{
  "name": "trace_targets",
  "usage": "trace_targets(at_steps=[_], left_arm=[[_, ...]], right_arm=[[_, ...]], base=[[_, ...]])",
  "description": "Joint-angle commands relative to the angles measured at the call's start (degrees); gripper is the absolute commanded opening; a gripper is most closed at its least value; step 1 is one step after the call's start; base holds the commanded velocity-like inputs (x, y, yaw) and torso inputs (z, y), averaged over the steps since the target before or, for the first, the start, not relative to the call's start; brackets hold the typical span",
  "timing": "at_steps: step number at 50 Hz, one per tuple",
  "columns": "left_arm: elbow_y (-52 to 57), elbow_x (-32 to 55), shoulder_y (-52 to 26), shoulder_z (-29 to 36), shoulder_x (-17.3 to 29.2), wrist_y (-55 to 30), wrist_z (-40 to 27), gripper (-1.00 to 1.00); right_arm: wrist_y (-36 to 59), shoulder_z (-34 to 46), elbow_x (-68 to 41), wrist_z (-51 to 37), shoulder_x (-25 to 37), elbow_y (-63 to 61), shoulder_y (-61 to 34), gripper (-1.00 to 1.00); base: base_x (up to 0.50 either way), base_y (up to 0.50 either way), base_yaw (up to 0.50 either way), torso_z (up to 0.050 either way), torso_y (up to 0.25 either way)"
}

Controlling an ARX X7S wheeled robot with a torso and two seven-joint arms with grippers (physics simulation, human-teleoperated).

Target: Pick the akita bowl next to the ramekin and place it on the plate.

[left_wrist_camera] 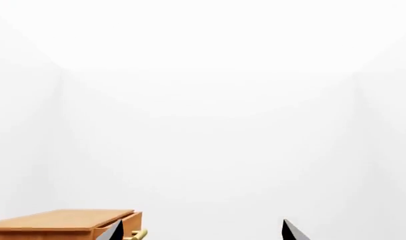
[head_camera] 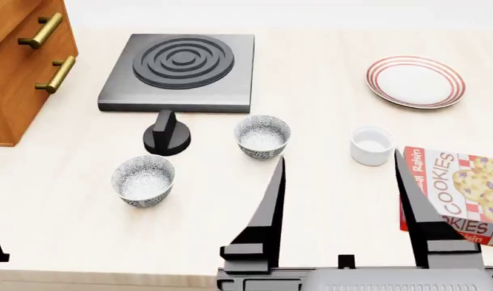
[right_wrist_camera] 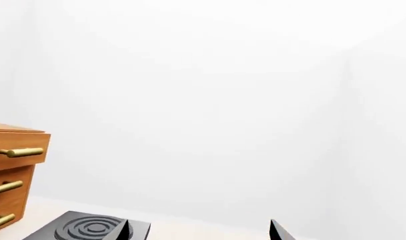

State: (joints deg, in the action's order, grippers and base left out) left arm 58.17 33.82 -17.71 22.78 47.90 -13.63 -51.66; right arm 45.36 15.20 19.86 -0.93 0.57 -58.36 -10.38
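Note:
In the head view, the akita bowl (head_camera: 262, 136) stands upright on the pale counter, dark and speckled outside. The white ramekin (head_camera: 372, 144) is just to its right. A second bowl (head_camera: 144, 179) of the same kind sits nearer and further left. The red-ringed plate (head_camera: 415, 81) lies at the far right with nothing on it. My right gripper (head_camera: 339, 155) is open and holds nothing. It hovers on the near side of the bowl and ramekin, with fingertips spread roughly between them. In its wrist view my left gripper (left_wrist_camera: 203, 232) is open and facing a white wall.
A black hotplate (head_camera: 181, 70) sits at the back with a black knob (head_camera: 167, 134) in front of it, left of the akita bowl. A wooden drawer cabinet (head_camera: 23, 60) stands far left. A cookies box (head_camera: 461, 194) lies at the right, beside my right finger.

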Motion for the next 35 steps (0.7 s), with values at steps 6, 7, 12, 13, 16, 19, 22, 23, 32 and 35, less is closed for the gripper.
trace_targets(at_steps=[6,7,12,13,16,19,22,23,32,35], left_arm=[[1.51,3.46,-5.67,7.58,8.52,5.14,-8.80,1.00],[1.53,3.39,-5.87,7.91,8.71,5.32,-8.98,1.00],[1.60,3.51,-7.16,9.50,9.86,6.32,-10.06,1.00],[1.59,3.52,-7.45,9.90,10.09,6.51,-10.30,1.00],[1.48,3.45,-8.02,10.69,10.62,7.07,-10.82,1.00],[1.35,3.35,-8.43,11.31,10.92,7.42,-11.15,1.00],[1.20,3.21,-8.74,11.84,11.06,7.60,-11.38,1.00],[1.17,3.21,-8.84,11.97,11.10,7.66,-11.43,1.00],[0.87,3.24,-9.49,12.86,11.27,7.84,-11.74,1.00],[0.84,3.26,-9.71,13.14,11.26,7.82,-11.86,1.00]], right_arm=[[0.83,-0.64,1.27,1.21,-0.54,-1.63,-0.68,1.00],[0.79,-0.67,1.26,1.32,-0.54,-1.63,-0.63,1.00],[0.73,-0.90,0.83,1.25,-0.54,-1.63,-0.67,1.00],[0.72,-0.90,0.78,1.22,-0.54,-1.63,-0.68,1.00],[0.68,-1.14,0.28,1.04,-0.54,-1.63,-0.75,1.00],[0.49,-1.61,-0.41,0.85,-0.54,-1.63,-0.68,1.00],[0.21,-1.97,-1.09,0.66,-0.54,-1.63,-0.57,1.00],[0.09,-2.12,-1.33,0.56,-0.54,-1.63,-0.54,1.00],[0.28,-1.89,-1.09,0.59,-0.54,-1.63,-0.77,1.00],[0.39,-1.82,-1.00,0.65,-0.54,-1.63,-0.84,1.00]], base=[[0.00,0.00,0.00,0.000,0.000],[0.00,0.00,0.00,0.000,0.000],[0.00,0.00,0.00,0.000,0.000],[0.00,0.00,0.00,0.000,0.000],[0.00,0.00,0.00,0.000,0.000],[0.00,0.00,0.00,0.000,0.000],[0.04,0.00,0.00,0.000,0.000],[0.14,0.00,0.00,0.000,0.000],[0.24,0.00,0.00,0.000,0.000],[0.24,0.00,0.00,0.000,0.000]])
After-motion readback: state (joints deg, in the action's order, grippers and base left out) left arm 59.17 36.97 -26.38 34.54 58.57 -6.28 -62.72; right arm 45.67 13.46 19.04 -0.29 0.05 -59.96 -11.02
